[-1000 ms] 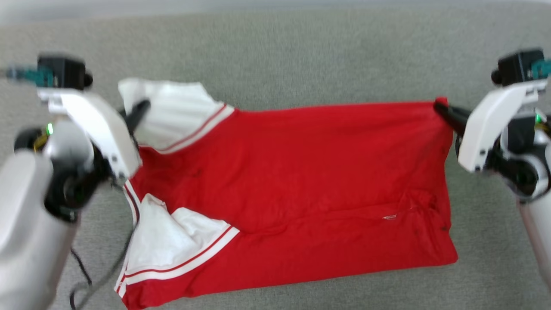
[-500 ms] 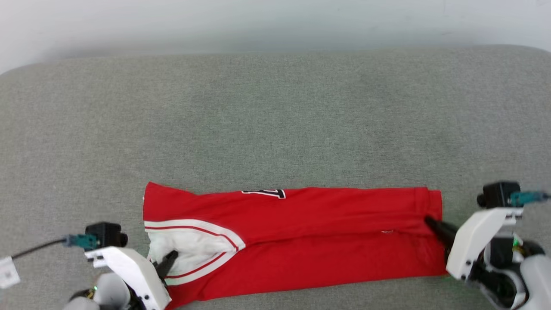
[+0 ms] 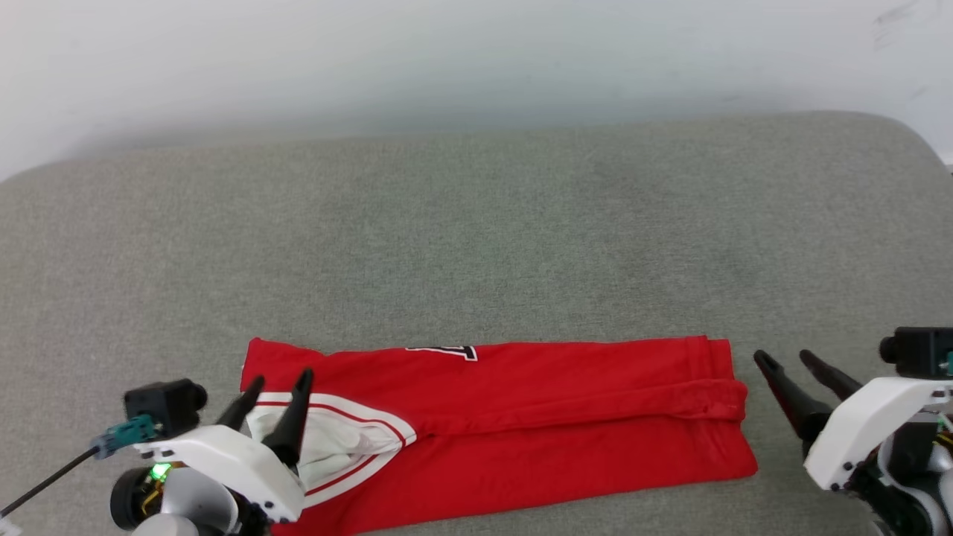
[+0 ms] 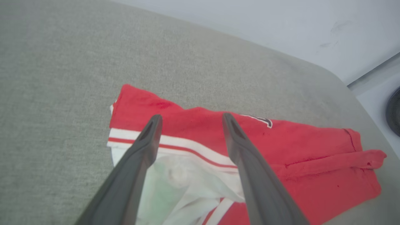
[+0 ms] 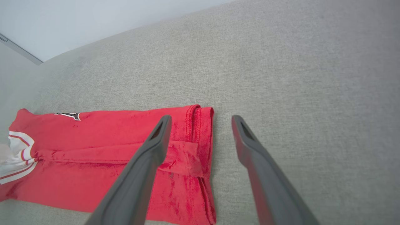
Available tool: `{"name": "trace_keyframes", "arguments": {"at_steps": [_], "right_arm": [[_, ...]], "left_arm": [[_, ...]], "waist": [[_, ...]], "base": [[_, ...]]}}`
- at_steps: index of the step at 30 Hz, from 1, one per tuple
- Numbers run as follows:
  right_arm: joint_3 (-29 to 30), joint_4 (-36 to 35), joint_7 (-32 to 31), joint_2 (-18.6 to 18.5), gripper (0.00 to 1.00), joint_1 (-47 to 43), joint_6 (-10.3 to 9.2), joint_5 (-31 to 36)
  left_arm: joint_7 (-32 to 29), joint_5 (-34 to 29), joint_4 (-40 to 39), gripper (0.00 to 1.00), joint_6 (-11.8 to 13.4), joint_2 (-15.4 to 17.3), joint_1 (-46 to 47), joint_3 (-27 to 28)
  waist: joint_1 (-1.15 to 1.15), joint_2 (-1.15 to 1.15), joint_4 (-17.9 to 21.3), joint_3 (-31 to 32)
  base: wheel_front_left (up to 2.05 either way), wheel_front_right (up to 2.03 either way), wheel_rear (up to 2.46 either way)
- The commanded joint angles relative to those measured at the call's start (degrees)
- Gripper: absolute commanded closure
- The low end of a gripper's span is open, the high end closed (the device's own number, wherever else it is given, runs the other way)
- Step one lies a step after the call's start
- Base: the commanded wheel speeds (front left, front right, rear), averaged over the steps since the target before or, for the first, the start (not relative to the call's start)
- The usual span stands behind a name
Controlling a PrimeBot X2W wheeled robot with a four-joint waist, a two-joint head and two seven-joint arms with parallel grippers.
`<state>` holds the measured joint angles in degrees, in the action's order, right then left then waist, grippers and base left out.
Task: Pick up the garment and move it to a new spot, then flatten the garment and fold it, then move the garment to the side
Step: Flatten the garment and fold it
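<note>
The grey fabric-covered counter (image 3: 476, 223) spreads under the garment and runs bare well beyond its far edge. The garment, a red jersey-style T-shirt with white striped-trim sleeves (image 3: 566, 417), lies flat on it as one long doubled band. Its sleeve end is toward the robot's left and its hem end toward the right.

The left tool (image 3: 281, 378) hangs over the garment's sleeve end with its two dark fingers spread wide and nothing between them. The right tool (image 3: 783, 359) stands just beside the garment's hem end, apart from the cloth, equally wide and empty.

The lengthwise fold looks laid, so the step in hand is probably the crosswise fold, bringing one end of the band over the other. To do it well:

- Each tool should pinch every layer at a corner of the same end, because a grip on the top layer alone would peel the band open.
- The soft ridge along the garment's middle (image 3: 595, 398) needs smoothing first, or it will bulk up under the next layer.
- The white sleeve (image 3: 335, 439) bulges loosely on top of the garment and should be pressed inside the outline before anything covers it.
- The doubled hem (image 5: 200, 125) makes a firm, straight edge to align against.
- A sliver of the black number (image 3: 447, 351) peeks out at the garment's far edge, which hints that the layers sit slightly offset.
</note>
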<state>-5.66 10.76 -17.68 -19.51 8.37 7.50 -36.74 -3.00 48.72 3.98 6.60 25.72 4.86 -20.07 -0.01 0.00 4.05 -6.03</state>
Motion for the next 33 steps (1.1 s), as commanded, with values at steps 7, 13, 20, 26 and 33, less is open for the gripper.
{"name": "trace_keyframes", "arguments": {"at_steps": [7,13,20,26,33], "right_arm": [[6.2,-3.4,-11.8,-3.6,0.00,0.9,-0.02,2.6],[9.0,-3.2,-19.1,-3.8,0.00,1.8,-0.02,3.5],[9.0,-1.0,-23.6,-1.2,0.00,2.9,-0.02,3.9],[7.0,4.4,-25.5,1.1,0.00,5.1,-0.02,3.0],[1.9,13.2,-27.8,3.1,0.00,5.4,-0.01,0.0]], "left_arm": [[10.4,-8.7,-7.3,0.00,6.9,-0.4,-1.2,1.9],[14.7,-17.0,-11.6,0.00,11.8,-0.5,-0.3,0.1],[15.9,-20.3,-14.1,0.00,13.2,-1.8,1.1,-1.6],[16.3,-21.6,-15.0,0.00,12.7,-2.2,2.9,-2.9],[16.3,-22.1,-14.1,0.00,12.5,-2.5,3.9,-3.7]], "waist": [[0.01,0.00,0.2,2.9],[0.01,0.00,-2.5,1.8],[0.01,0.00,-5.9,-1.3],[0.01,0.00,-8.1,-4.3],[0.01,0.00,-8.8,-5.2]], "base": [[0.00,0.00,0.00],[0.00,0.00,0.00],[0.00,0.00,0.00],[0.00,0.00,0.00],[0.00,0.00,0.00]]}}
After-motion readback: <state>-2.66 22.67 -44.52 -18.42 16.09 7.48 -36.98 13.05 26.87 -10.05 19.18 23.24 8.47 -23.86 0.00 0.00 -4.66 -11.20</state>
